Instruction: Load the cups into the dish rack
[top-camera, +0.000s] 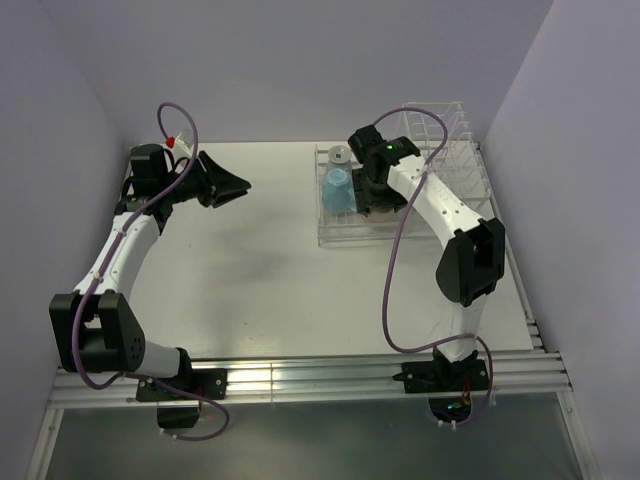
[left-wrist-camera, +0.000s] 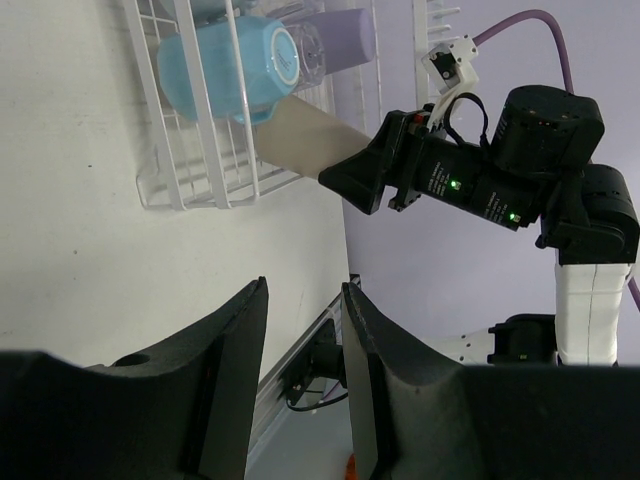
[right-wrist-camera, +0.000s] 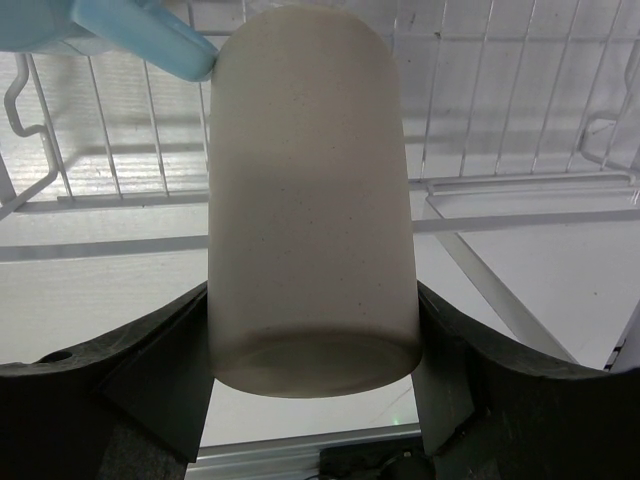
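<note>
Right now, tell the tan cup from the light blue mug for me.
The tan cup shows no handle; the light blue mug has one. The tan cup is clamped in the jaws of the right gripper; the light blue mug sits free in the dish rack. Both are opaque.

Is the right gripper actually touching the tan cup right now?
Touching. The right wrist view shows the right gripper closed flush against both sides of the tan cup, with no gap on either side.
</note>
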